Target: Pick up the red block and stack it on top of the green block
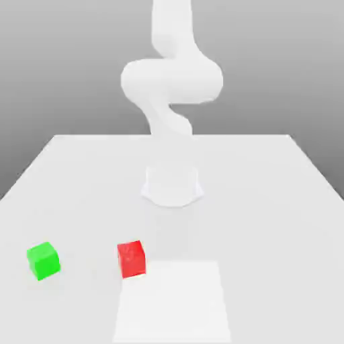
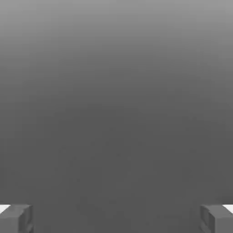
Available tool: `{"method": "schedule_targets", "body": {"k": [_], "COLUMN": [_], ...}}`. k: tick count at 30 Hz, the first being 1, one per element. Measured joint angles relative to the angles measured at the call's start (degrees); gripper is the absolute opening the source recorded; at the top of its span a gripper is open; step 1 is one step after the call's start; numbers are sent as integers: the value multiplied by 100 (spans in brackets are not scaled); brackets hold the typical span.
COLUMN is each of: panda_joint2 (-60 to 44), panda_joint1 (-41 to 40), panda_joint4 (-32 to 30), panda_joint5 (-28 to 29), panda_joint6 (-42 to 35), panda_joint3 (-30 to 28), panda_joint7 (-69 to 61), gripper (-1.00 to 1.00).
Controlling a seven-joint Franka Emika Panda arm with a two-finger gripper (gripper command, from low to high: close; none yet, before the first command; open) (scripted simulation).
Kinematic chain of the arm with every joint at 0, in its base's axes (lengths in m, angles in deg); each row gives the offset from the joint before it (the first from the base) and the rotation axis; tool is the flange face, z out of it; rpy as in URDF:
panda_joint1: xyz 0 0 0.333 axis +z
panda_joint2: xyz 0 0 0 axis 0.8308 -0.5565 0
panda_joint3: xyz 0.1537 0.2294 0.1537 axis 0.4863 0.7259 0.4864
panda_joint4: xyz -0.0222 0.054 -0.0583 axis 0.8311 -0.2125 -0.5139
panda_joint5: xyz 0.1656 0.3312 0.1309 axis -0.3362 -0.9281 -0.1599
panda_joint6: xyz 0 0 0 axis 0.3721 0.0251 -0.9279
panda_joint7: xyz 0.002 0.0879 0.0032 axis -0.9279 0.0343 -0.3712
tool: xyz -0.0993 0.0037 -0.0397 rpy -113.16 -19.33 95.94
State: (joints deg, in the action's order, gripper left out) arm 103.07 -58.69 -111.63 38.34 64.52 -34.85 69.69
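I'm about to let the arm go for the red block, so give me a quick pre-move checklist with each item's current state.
1. Gripper open, nothing between its fingers: ok.
2. Red block resting free on the table, nothing on top: ok.
3. Green block top face bare for stacking: ok.
4. Blocks apart, green toward the exterior view's left of red: ok.
5. Gripper lined up over the red block: not ok, no block is between the fingers in the hand view.
6. Red block square to the fingers: cannot tell.

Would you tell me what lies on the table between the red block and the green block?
Nothing: in the exterior view the red block and green block stand apart, with bare white table between them.
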Motion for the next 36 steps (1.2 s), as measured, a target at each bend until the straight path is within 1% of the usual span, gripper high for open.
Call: {"method": "schedule_targets", "body": {"k": [11,18,20,23,26,27,33,36], "panda_joint2": [-2003,-3476,-3879,-4496,-5115,-5241,-5304,-4920], "panda_joint1": [-1184,-1810,-1898,-1928,-1653,-1594,-1559,-1646], "panda_joint4": [-1864,-3114,-3177,-3123,-3042,-3026,-3017,-3069], "panda_joint5": [-106,-180,-98,216,503,532,564,381], "panda_joint6": [1525,2629,2964,3486,4015,4122,4192,3860], "panda_joint3": [483,584,599,515,176,108,68,207], "panda_joint7": [2807,4738,4961,5233,5443,5460,5487,5362], "gripper": [0,0,0,0,0,-100,-100,-100]}}
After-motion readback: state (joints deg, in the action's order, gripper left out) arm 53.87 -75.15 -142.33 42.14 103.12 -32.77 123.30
